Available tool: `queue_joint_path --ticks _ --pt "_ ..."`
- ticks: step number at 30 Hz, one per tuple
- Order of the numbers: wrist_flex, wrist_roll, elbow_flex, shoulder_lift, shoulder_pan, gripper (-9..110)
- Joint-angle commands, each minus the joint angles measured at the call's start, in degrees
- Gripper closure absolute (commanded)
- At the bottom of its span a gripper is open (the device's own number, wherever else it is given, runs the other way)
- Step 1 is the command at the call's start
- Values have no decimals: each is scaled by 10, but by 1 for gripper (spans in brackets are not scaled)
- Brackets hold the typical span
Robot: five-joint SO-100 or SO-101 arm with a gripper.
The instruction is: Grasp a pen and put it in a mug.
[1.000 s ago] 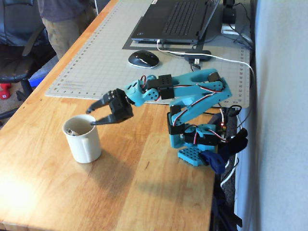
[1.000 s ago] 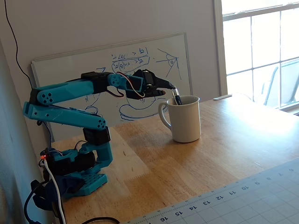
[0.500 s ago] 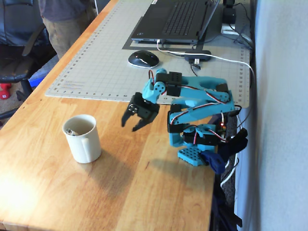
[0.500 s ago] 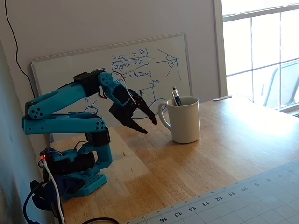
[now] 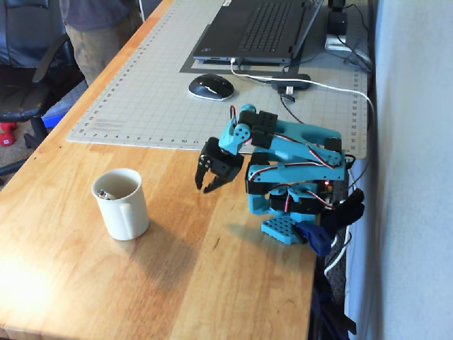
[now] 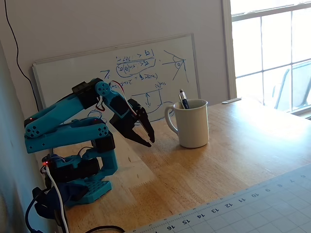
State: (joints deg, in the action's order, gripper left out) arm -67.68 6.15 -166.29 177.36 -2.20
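The pen [image 6: 182,99] is seen standing tilted inside the mug [image 5: 122,204], its upper end leaned against the rim and raised above it. The mug is set upright on the bench [image 5: 212,283], near the edge furthest from the arm's base. The end effector [image 5: 207,183] is held slightly parted and empty, pointed downward above the bench, well apart from the mug.

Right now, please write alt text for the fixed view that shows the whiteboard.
A cream mug with a pen standing in it sits on a wooden table. Left of it, a blue robot arm's open black gripper hangs clear, before a whiteboard.
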Motion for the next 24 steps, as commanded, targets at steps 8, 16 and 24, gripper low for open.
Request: queue_joint_path --ticks 8,16,24 --pt "52 5 -95 46 -3 98" --pt "18 5 -121 130 -2 98" --pt "10 5 -122 147 -1 98"
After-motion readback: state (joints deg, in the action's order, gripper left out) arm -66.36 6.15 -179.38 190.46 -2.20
